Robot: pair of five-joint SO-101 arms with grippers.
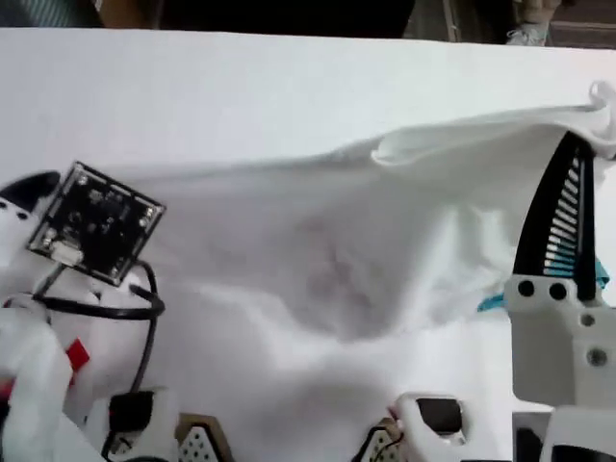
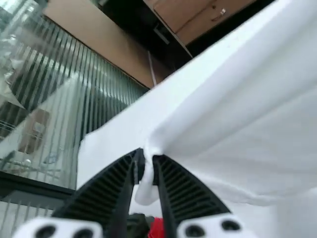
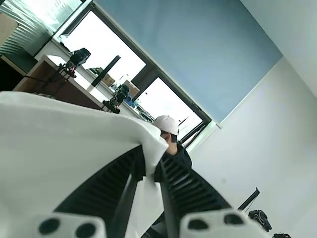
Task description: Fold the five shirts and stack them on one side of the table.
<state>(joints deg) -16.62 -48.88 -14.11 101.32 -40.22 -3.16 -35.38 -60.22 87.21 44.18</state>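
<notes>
Above the table (image 1: 192, 87), the white shirt (image 1: 327, 250) hung stretched between the left gripper (image 2: 147, 166) and right gripper (image 3: 148, 167), both jaws pinched closed on thin cloth edges that uneven pulling could have tugged free.

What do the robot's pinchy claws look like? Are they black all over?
Not all over. The left gripper and the right gripper each have two black fingers, ribbed on the inside and narrowing to a tip, on white bases with round dark holes. From above, an arm carries a small black circuit board with a black cable looping from it.
</notes>
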